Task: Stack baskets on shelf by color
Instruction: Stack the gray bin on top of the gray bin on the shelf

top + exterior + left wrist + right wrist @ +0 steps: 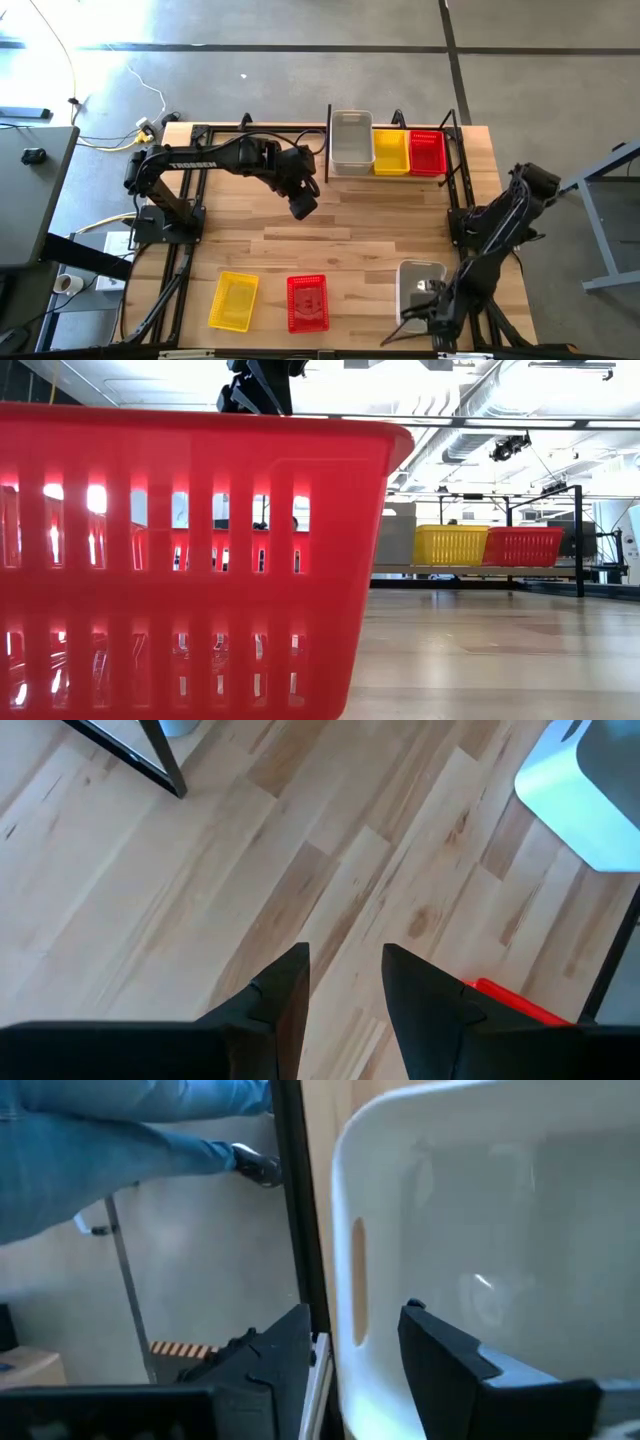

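On the black rod shelf (455,150) at the far edge, a clear basket (352,140), a yellow one (391,152) and a red one (427,152) stand side by side. Near the table's front edge sit a yellow basket (233,300), a red basket (307,302) and a clear basket (420,280). My left gripper (303,207) hangs open over bare wood at mid-table (345,995). My right gripper (432,300) is open at the near clear basket. Its fingers (350,1370) straddle that basket's wall (350,1270). My right gripper has one finger (440,1350) inside the near clear basket and the other (275,1350) outside its wall (345,1310), coming from the table's right side. The basket rests on the table. Whether either finger touches the wall, I cannot tell.
The red basket (180,560) fills the left of the low view, with the shelf's baskets (450,545) far behind it. Black arm-mount frames stand on both sides of the table. A person's blue-clad leg (120,1130) shows beyond the table's edge. Bare wood lies between shelf and front row.
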Motion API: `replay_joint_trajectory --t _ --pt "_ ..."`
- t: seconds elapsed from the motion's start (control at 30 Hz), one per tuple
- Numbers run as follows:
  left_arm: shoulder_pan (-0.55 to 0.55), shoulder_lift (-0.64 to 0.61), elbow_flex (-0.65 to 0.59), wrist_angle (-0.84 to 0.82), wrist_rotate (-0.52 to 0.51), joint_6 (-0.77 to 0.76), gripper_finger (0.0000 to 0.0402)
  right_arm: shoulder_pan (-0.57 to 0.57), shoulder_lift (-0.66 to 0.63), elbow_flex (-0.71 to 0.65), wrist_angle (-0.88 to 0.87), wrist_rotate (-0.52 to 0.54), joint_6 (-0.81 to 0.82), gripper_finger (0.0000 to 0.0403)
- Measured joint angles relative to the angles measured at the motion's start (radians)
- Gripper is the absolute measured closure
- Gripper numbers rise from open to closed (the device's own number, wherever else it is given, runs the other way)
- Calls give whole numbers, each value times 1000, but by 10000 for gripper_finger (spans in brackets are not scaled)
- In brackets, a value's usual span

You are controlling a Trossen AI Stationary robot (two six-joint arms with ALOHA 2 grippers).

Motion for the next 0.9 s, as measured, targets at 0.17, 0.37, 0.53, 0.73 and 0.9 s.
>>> replay_joint_trajectory --t 0.17,0.37,0.53,0.73,0.9 --pt "0 0 0 0 0 0 284 39 64 0 51 -5 30 263" --pt "0 0 0 0 0 0 284 54 152 0 56 -21 28 263" --pt "0 0 0 1 0 -23 284 53 224 0 38 -19 29 264" --pt "0 0 0 1 0 -26 284 53 251 0 38 -22 55 329" --pt "9 0 0 1 -18 -24 284 48 221 0 19 -4 66 390"
